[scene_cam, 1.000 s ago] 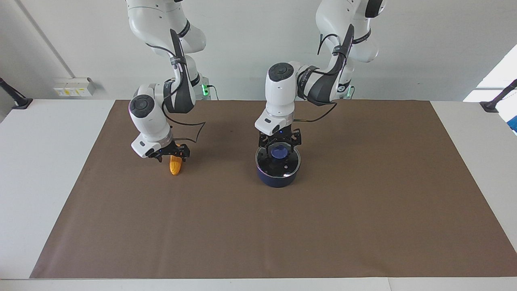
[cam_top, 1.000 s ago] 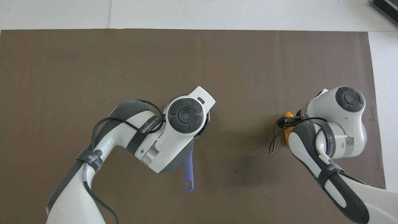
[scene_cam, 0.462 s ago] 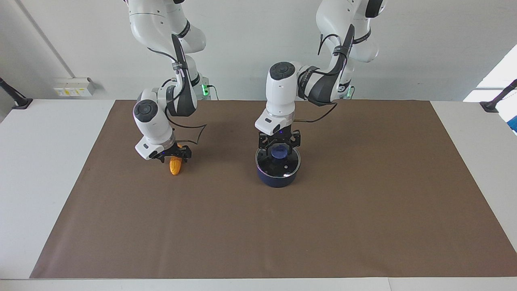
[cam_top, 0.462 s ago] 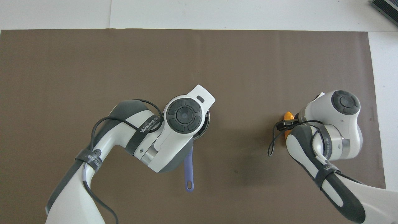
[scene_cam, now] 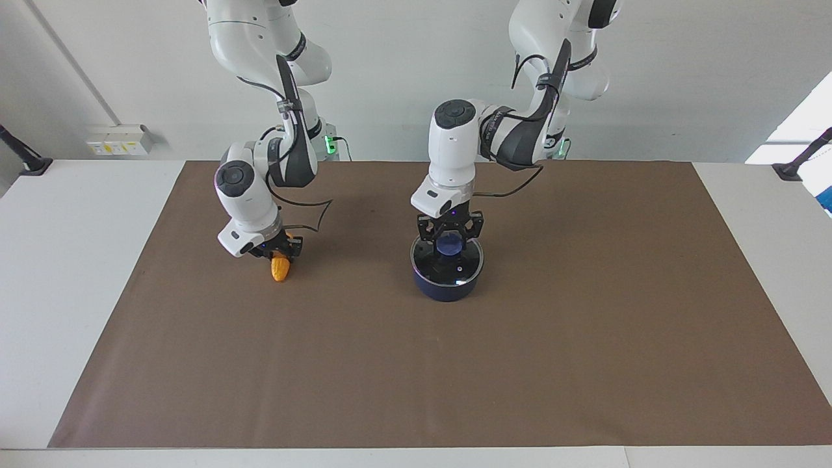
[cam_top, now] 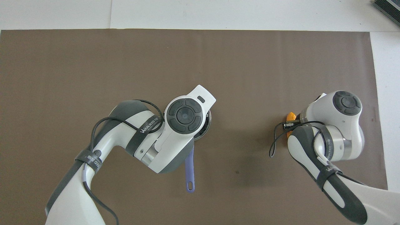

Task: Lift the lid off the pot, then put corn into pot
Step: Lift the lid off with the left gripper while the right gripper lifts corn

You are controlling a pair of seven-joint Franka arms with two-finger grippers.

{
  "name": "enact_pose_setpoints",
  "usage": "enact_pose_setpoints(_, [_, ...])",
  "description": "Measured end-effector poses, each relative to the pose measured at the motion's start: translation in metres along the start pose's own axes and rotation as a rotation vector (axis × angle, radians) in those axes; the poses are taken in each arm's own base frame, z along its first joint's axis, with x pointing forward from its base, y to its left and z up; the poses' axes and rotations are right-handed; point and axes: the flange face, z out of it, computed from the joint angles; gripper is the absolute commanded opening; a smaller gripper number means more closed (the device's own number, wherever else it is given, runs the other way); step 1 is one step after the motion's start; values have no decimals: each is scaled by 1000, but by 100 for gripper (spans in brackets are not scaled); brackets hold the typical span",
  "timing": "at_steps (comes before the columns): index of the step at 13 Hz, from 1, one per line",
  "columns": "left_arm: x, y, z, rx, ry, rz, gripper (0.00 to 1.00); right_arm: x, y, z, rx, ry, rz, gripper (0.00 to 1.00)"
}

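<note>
The navy pot [scene_cam: 447, 287] stands mid-mat with the glass lid [scene_cam: 463, 265] on it. The lid's blue knob [scene_cam: 450, 246] sits between the fingers of my left gripper [scene_cam: 450, 239], which is straight down over the pot and shut on the knob. In the overhead view my left wrist hides the pot, except its long handle [cam_top: 189, 170], which points toward the robots. My right gripper [scene_cam: 280, 252] is low at the mat toward the right arm's end, shut on the yellow-orange corn [scene_cam: 280, 269]. A tip of the corn [cam_top: 291, 116] shows in the overhead view.
A brown mat [scene_cam: 520, 364] covers most of the white table. A dark object [cam_top: 387, 7] lies at the table's corner farthest from the robots, toward the right arm's end.
The right gripper's fingers have closed in on the corn, and its wrist has turned more upright. The left gripper's fingers have drawn in around the lid's knob. Pot and lid have not moved.
</note>
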Motion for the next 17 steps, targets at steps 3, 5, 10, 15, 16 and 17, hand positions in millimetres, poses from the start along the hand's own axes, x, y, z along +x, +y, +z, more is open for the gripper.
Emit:
enact_pose_setpoints(3, [0, -1, -1, 4, -3, -2, 43, 3, 0, -8, 0, -1, 0, 0])
enact_pose_setpoints(5, [1, -4, -6, 9, -7, -6, 43, 11, 0, -30, 0, -13, 0, 0])
enact_pose_setpoints(10, [2, -21, -82, -11, 22, -27, 42, 34, -4, -104, 0, 29, -6, 0])
enact_pose_setpoints(15, [22, -91, -119, 11, 17, -78, 42, 38, -60, -135, 21, 62, -15, 0])
enact_pose_setpoints(16, [29, -108, -112, 22, 8, -79, 42, 37, -78, -138, 21, 68, -6, 0])
enact_pose_setpoints(17, [39, -130, -104, 33, 0, -77, 42, 34, -101, -143, 24, 76, 0, 0])
